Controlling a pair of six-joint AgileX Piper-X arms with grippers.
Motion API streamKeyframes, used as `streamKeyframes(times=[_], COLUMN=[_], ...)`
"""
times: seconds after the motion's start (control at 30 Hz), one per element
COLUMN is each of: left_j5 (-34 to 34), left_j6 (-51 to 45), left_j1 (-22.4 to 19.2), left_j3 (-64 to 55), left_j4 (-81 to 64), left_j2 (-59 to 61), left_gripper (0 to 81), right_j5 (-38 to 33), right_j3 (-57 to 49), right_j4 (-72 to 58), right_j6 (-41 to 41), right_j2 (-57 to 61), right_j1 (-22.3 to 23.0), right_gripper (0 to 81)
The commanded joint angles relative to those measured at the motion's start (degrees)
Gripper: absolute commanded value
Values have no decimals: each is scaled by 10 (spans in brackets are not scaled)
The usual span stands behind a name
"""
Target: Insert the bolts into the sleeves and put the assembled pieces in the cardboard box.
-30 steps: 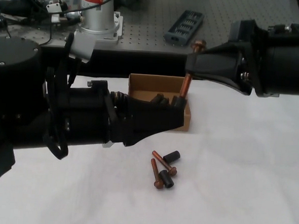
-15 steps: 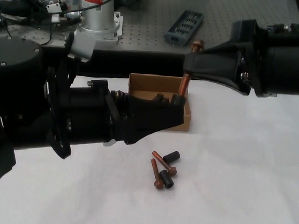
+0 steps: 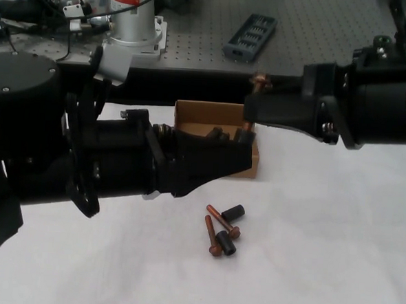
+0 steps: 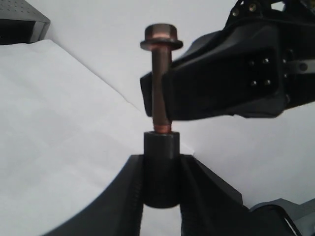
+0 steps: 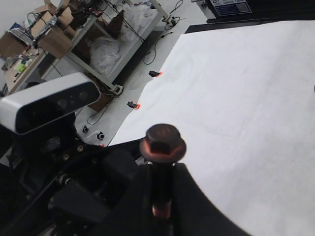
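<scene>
Two parts meet by the cardboard box: left gripper clamps sleeve, right gripper clamps bolt (tip partway inside sleeve).

bolt upright over sleeve, tip partway inside it, at cardboard box's right end | box at cloth's far edge; loose bolts and sleeves on cloth just before it
</scene>
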Motion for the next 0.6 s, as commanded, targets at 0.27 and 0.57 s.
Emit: streamKeyframes(times=[0.27, 0.57], left_j5=[-36, -36], left_j6=[-4, -4], left_j1=[3, 3], left_j3=[-5, -5], left_j4=[-35, -35], left_j2=[1, 1], left_gripper=[7, 7], right_j5=[-6, -5], right_j3=[-4, -4], right_j4=[8, 8], right_j6=[-11, -48], right_j2=[-18, -18], right_j1=[37, 37], right_gripper=[20, 207])
